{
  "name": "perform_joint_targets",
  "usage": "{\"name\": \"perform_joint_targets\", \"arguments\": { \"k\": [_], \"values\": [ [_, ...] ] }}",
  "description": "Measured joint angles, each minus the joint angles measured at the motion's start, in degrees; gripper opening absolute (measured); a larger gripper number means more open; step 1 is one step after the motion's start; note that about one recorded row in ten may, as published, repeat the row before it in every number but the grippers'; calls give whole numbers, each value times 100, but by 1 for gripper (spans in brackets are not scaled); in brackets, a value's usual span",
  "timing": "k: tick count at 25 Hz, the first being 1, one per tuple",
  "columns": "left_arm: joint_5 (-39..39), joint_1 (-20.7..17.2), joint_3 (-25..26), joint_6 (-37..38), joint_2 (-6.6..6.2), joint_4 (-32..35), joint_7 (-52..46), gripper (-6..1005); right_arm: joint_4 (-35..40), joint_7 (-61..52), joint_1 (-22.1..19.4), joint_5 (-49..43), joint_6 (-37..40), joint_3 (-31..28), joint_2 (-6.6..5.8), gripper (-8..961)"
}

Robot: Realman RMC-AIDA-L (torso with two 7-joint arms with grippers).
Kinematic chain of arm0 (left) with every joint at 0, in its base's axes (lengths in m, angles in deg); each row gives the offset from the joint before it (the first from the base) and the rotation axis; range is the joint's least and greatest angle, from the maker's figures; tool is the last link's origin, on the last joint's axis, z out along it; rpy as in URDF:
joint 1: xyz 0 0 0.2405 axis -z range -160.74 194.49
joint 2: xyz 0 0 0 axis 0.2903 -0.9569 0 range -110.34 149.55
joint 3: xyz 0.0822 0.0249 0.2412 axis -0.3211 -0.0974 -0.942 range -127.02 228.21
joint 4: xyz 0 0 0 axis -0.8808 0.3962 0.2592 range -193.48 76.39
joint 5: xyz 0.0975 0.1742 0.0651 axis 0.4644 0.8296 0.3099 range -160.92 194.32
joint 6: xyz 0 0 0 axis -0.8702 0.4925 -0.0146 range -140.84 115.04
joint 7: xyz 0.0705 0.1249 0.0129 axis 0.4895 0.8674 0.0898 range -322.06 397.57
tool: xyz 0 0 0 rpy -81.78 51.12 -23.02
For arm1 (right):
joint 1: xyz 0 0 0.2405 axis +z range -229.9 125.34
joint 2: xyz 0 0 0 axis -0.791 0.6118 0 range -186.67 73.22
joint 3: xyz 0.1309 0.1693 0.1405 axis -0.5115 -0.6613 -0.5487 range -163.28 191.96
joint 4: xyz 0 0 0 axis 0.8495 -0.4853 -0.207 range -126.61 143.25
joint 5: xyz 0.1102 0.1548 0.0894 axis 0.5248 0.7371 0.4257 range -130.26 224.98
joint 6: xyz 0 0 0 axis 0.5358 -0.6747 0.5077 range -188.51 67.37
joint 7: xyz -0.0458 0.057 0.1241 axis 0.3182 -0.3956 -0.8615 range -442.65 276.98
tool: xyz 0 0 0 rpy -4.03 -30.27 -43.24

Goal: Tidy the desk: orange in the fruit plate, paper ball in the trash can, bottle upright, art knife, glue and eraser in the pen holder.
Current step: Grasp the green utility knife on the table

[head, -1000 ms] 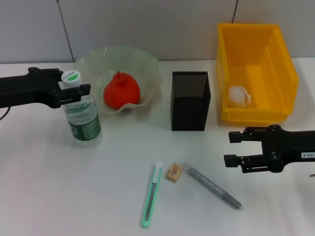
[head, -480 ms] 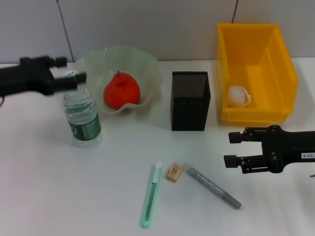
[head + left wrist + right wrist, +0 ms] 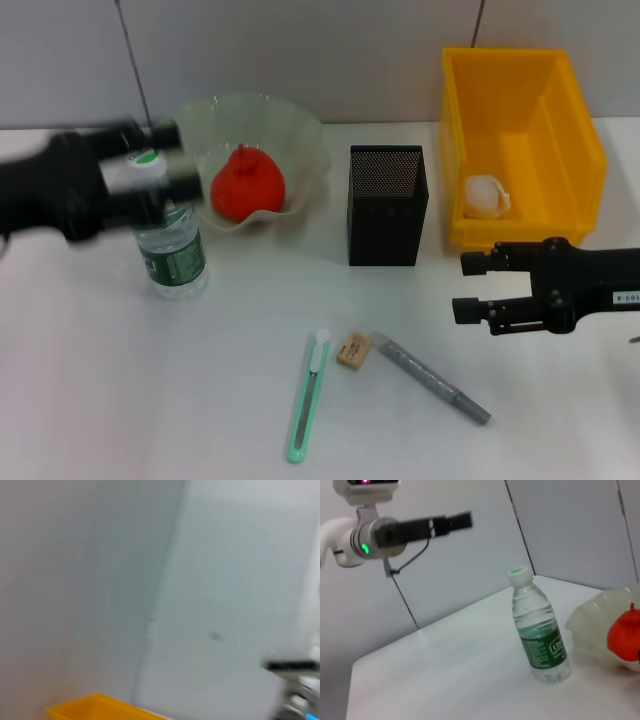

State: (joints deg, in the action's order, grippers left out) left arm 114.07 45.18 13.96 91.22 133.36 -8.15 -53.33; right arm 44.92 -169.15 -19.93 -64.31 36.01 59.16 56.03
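Three items remain loose on the tabletop [image 3: 90,380]: the art knife [image 3: 308,395], the eraser [image 3: 353,350] and the glue [image 3: 432,378], all lying flat in front of the pen holder [image 3: 388,205]. The orange [image 3: 247,185] is seen in the fruit plate [image 3: 290,130], the paper ball [image 3: 486,196] in the trash can [image 3: 575,140], and the bottle [image 3: 166,235] stands upright.

The right end effector [image 3: 468,287] is held released, jaws apart, just beside the glue and above the tabletop. The left end effector [image 3: 178,160] is blurred near the bottle cap, apart from it in the right wrist view; it is released.

The glue is judged light, stiff and smooth, so a grasp across its middle is advised. The art knife is thin, rigid and low-lying; it is best taken across its narrow sides near mid-length. The eraser is small, slightly yielding and grippy, and can be pinched across its short sides.
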Motion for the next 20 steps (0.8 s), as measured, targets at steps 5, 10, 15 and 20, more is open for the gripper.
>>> {"name": "perform_joint_targets", "arguments": {
  "k": [5,10,15,20],
  "values": [
    [421,-193,-609,224,169,-353,406,759,32,-174,147,2,125,7,-3,788],
    [823,-207,-652,37,284,-536,469,759,40,-287,212,-36,184,16,-19,788],
    [1138,35,-675,0,338,-95,-418,755,45,-337,120,-50,171,3,-46,788],
    [1496,336,-707,122,297,664,-1612,751,58,-416,-31,-54,165,0,-82,788]
  ]
}}
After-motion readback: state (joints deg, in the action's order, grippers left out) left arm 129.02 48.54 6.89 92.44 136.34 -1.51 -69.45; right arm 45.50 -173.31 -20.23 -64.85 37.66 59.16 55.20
